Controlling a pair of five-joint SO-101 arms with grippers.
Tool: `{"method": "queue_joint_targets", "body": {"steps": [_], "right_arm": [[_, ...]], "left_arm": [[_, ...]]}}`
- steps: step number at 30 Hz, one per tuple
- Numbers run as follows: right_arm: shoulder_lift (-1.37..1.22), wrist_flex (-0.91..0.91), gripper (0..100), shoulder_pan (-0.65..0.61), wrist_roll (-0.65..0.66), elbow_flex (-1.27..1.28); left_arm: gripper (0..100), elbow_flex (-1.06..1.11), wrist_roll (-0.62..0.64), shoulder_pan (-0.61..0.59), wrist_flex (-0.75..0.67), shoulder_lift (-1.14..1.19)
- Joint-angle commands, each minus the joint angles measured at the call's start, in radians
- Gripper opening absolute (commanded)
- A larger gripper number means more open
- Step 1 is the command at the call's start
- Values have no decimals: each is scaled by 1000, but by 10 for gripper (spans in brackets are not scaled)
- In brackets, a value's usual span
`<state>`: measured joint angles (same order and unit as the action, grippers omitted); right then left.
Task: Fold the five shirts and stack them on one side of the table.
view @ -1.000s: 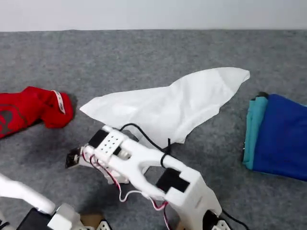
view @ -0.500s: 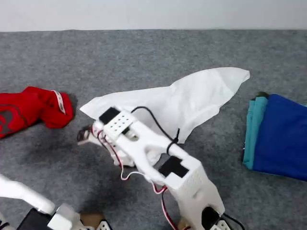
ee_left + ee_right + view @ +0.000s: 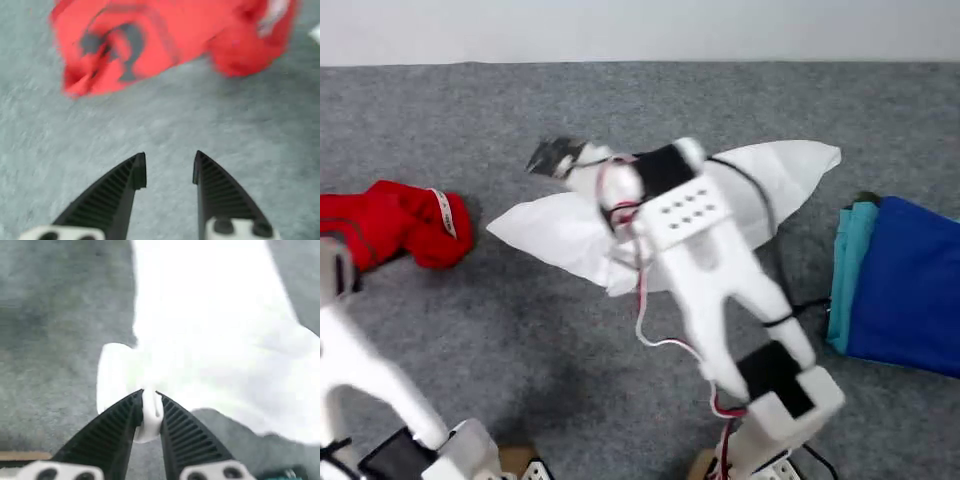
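A white shirt (image 3: pixel 555 230) lies spread in the middle of the grey table, partly under my right arm. My right gripper (image 3: pixel 554 156) is raised over the shirt's near edge. In the right wrist view my right gripper (image 3: pixel 149 393) is shut on a fold of the white shirt (image 3: pixel 200 315), which hangs from it. A crumpled red shirt (image 3: pixel 392 226) lies at the left. Just short of the red shirt (image 3: pixel 150 35), my left gripper (image 3: pixel 170 161) hovers open over bare table, holding nothing.
At the right edge sits a stack of folded shirts, a blue one (image 3: pixel 910 285) on a teal one (image 3: pixel 841 270). The left arm (image 3: pixel 355 355) rises at the near left. The grey table (image 3: pixel 470 330) ends at a pale wall behind.
My right arm has swung from the shirt's near left corner up and toward the far side, dragging white fabric along. The left arm has moved toward the red shirt.
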<state>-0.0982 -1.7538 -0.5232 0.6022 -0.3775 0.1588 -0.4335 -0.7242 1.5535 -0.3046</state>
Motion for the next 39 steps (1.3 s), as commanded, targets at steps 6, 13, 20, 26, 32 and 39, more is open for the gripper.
{"method": "queue_joint_targets", "body": {"steps": [6, 13, 20, 26, 32, 39], "right_arm": [[245, -42, 10, 252, -14, 193], [352, -36, 10, 340, -15, 354], [377, 13, 10, 375, -46, 422], [378, 16, 10, 372, -72, 437], [378, 16, 10, 372, -72, 437], [378, 16, 10, 369, -72, 437]], "left_arm": [[190, 96, 17, 359, -186, 34], [224, 39, -21, 497, -186, 316], [224, -31, -123, 603, -186, 528], [225, -163, -140, 591, -186, 701], [223, -303, -133, 589, -183, 853], [175, -467, -98, 603, -86, 985]]}}
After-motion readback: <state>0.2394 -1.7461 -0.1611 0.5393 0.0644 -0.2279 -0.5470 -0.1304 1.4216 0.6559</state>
